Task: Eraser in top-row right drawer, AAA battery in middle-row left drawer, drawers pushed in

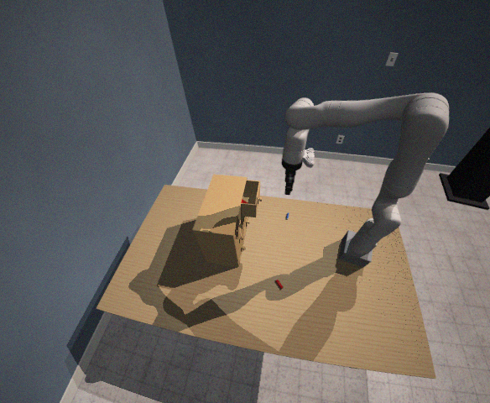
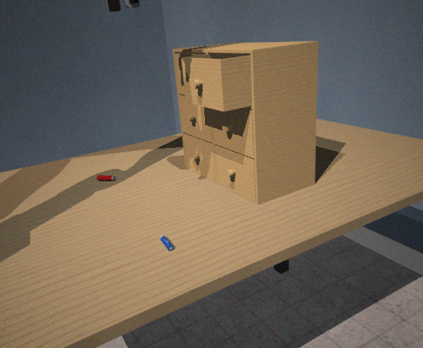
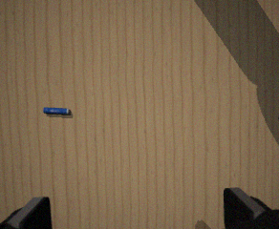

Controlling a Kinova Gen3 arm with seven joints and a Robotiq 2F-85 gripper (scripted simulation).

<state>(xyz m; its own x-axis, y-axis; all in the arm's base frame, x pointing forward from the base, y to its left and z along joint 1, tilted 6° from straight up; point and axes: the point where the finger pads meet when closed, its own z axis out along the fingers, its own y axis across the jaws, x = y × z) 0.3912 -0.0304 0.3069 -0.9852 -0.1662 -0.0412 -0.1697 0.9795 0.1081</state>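
The tool (image 1: 288, 186) (image 3: 137, 212) is hanging wide open, gripping nothing — the wooden bench (image 1: 315, 243) (image 2: 103, 262) (image 3: 139, 119) is standing on pale tiles (image 1: 457, 277) (image 2: 365, 299), blue walls (image 1: 85, 86) (image 2: 73, 75) rising behind.

Small light-wood chest (image 1: 226, 188) (image 2: 285, 112), upright; top-right wooden drawer (image 1: 249, 211) (image 2: 237, 82) pulled out, a red item, apparently the eraser (image 1: 243, 201), inside. Slim blue cylindrical AAA battery (image 1: 287, 216) (image 2: 166, 243) (image 3: 56, 111), lying flat on the table before it.

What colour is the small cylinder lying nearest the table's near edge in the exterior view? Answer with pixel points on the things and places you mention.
Blue (image 1: 287, 216) (image 2: 166, 243) (image 3: 56, 111); clearest in the exterior view.
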